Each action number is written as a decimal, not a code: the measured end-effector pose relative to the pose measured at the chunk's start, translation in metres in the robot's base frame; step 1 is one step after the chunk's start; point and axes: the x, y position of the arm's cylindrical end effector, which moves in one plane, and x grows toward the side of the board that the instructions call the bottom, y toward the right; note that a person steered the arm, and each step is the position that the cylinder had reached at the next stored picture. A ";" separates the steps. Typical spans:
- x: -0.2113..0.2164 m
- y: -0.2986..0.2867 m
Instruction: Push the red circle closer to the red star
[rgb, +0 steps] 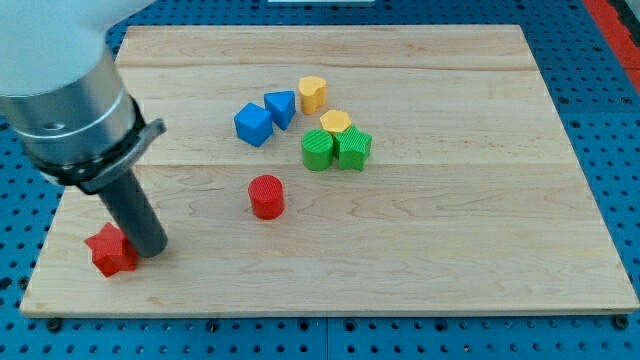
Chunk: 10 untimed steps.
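Observation:
The red circle stands on the wooden board, a little left of its middle. The red star lies near the board's bottom-left corner. My tip rests on the board right beside the star's right side, touching or almost touching it. The tip is well to the left of the red circle and lower in the view. The arm's thick grey body fills the view's top left.
A cluster sits above the red circle: a blue cube, a blue triangle, a yellow block, a second yellow block, a green cylinder and a green star-like block. The board's bottom edge is close below the star.

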 end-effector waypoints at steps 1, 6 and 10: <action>0.000 -0.018; -0.085 0.134; -0.035 0.204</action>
